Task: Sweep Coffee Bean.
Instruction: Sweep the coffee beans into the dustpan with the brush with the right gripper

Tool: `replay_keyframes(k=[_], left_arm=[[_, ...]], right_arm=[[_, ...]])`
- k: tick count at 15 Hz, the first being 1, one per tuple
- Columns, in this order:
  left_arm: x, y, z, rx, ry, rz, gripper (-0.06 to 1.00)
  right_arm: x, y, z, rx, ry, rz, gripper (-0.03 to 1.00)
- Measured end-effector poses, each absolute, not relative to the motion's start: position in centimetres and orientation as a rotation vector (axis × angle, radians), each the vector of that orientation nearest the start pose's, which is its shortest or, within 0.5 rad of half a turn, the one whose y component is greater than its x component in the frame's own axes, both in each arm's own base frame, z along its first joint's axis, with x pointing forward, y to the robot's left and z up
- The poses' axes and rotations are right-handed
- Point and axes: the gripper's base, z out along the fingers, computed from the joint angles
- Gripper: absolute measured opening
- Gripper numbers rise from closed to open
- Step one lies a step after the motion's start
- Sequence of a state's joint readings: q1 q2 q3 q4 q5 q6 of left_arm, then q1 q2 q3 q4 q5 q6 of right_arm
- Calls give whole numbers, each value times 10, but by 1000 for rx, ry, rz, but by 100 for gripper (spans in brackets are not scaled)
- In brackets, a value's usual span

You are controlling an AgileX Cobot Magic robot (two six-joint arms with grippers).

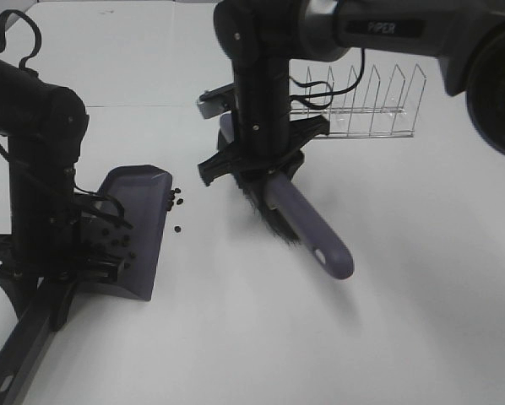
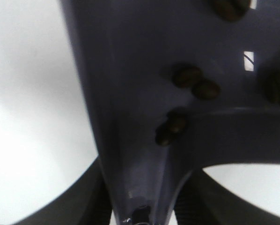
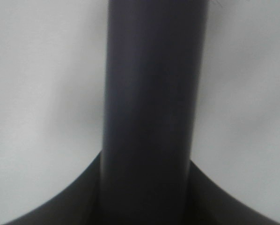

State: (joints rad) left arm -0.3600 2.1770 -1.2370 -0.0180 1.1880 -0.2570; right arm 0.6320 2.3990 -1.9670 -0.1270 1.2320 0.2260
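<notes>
Several coffee beans (image 2: 186,75) in dustpan (image 2: 130,70), sharp only from left wrist.

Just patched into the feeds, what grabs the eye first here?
The purple brush, clamped in the right gripper, angles bristles-down at the middle of the table. At left, the left gripper holds the dustpan, coffee beans already inside. A few stray beans lie just off its lip.
</notes>
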Motion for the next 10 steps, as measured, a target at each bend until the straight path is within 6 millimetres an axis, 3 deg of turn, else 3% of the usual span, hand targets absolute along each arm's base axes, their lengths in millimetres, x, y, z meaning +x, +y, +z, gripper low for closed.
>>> replay_keyframes(k=[1,2,3,7,10], left_arm=[[311,-119,78,164,3582,233,35],[311,-119,78,164,3582,233,35],[311,-119,78,164,3582,233,35],[311,-119,78,163,3583,232,35],[311,-119,78,163,3583,232,35]], right_arm=[[383,290,121,-744,3019,-152,30],[368,319,100,-837,3036,-98,30],[360,334,97,-890,3021,-65,30],[339,373,120,-972,2942,87,30],[343,373,143,-971,2877,87,30]])
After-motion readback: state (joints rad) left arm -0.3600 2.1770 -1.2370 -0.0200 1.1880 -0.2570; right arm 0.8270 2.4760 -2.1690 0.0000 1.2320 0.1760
